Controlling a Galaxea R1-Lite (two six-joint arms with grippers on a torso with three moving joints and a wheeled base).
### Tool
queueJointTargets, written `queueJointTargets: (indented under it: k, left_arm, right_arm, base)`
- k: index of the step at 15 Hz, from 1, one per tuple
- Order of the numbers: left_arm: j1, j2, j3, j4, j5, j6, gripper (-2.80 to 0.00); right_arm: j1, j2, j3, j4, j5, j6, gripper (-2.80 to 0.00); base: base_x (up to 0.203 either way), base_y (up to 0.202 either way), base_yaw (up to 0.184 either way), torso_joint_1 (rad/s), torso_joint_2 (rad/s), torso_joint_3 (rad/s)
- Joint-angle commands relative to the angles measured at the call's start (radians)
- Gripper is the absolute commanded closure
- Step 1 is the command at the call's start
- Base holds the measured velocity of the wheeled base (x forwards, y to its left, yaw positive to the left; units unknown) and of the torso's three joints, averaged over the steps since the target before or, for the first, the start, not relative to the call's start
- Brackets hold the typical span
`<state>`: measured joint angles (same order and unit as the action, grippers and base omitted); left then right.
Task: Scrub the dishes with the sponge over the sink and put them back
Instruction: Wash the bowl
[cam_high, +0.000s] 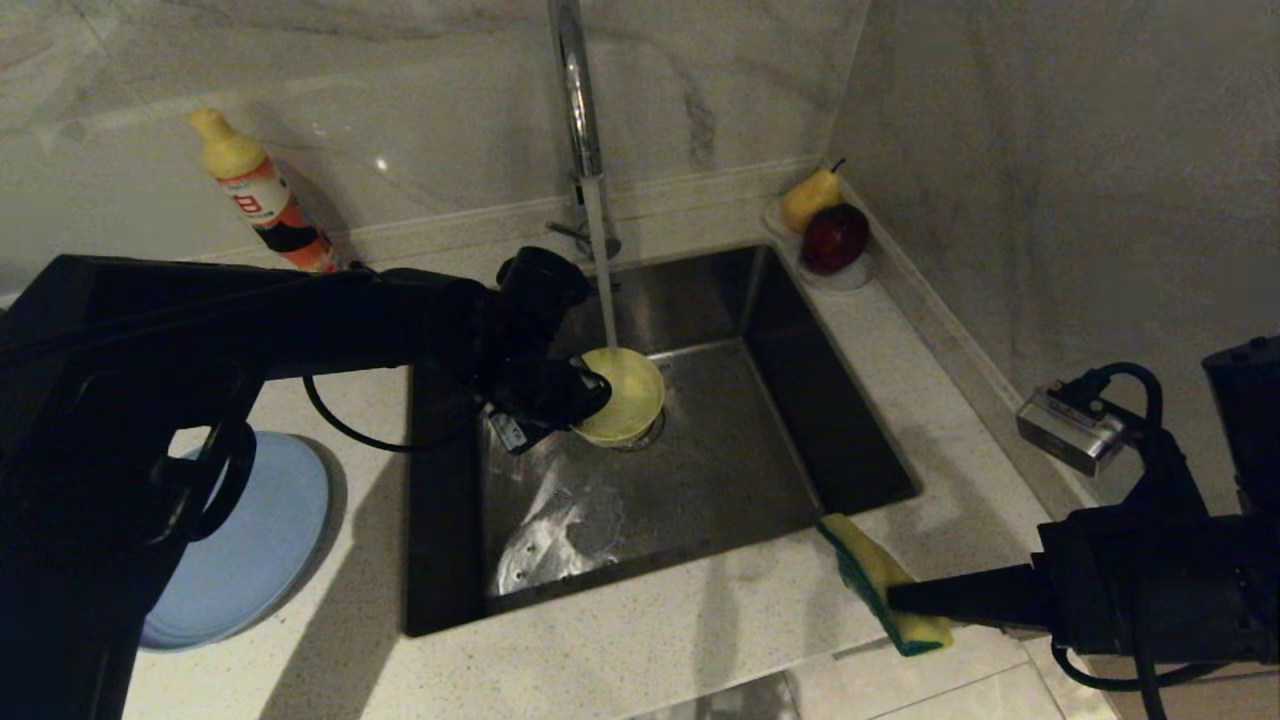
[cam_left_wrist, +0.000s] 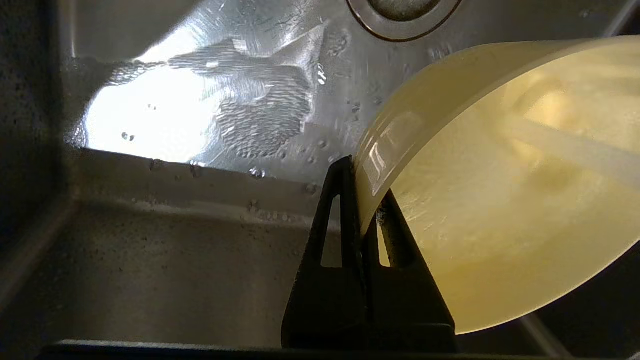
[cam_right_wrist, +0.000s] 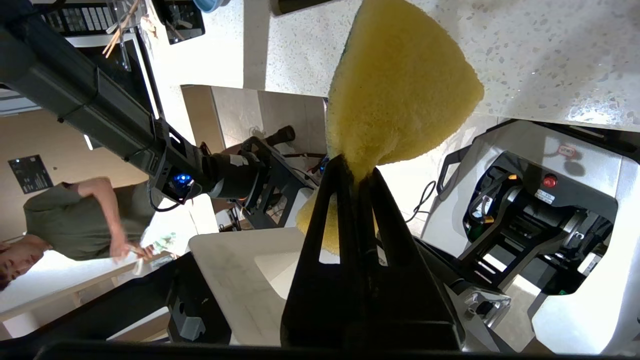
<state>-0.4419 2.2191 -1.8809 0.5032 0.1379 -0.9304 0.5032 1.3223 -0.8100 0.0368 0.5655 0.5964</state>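
Note:
My left gripper (cam_high: 590, 392) is shut on the rim of the yellow bowl (cam_high: 625, 395), holding it tilted over the sink (cam_high: 760, 460) near the drain, under the stream from the faucet (cam_high: 578, 110). In the left wrist view the gripper (cam_left_wrist: 362, 192) pinches the bowl (cam_left_wrist: 500, 200) wall between its fingers. My right gripper (cam_high: 895, 598) is shut on the yellow and green sponge (cam_high: 880, 580), held above the counter at the sink's front right corner. The right wrist view shows the sponge (cam_right_wrist: 395, 95) squeezed in that gripper (cam_right_wrist: 356, 172). The periwinkle plate (cam_high: 250, 545) lies on the left counter, partly behind my left arm.
A dish-soap bottle (cam_high: 262, 195) stands at the back left. A small dish with a pear (cam_high: 810, 195) and a red apple (cam_high: 835, 238) sits at the sink's back right corner. Walls close in behind and on the right. Water wets the sink floor (cam_left_wrist: 210, 115).

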Motion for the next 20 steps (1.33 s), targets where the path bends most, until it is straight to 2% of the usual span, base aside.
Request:
queueJointTargets:
  k: [1, 11, 16, 18, 20]
  left_arm:
    - [0.000, -0.009, 0.000, 0.003, 0.000, -0.005, 0.00]
    - [0.000, 0.001, 0.003, 0.003, -0.006, -0.019, 0.00]
    - [0.002, -0.070, 0.030, 0.031, -0.006, -0.017, 0.00]
    - [0.002, -0.132, 0.104, 0.040, 0.007, -0.006, 0.00]
    - [0.009, -0.208, 0.167, 0.031, 0.072, 0.032, 0.00]
  right_arm:
    - [0.003, 0.001, 0.000, 0.000, 0.004, 0.003, 0.00]
    - [-0.002, 0.035, 0.008, -0.003, 0.022, -0.001, 0.00]
    - [-0.001, 0.035, 0.000, -0.003, 0.022, 0.000, 0.00]
    - [-0.002, 0.028, -0.001, -0.002, 0.022, 0.003, 0.00]
    - [-0.004, 0.027, -0.001, -0.002, 0.022, 0.005, 0.00]
  base:
    - [0.000, 0.000, 0.000, 0.000, 0.00, 0.000]
    - [0.000, 0.000, 0.000, 0.000, 0.00, 0.000]
    - [0.000, 0.000, 0.000, 0.000, 0.00, 0.000]
    - [0.000, 0.000, 0.000, 0.000, 0.00, 0.000]
    - [0.000, 0.000, 0.000, 0.000, 0.00, 0.000]
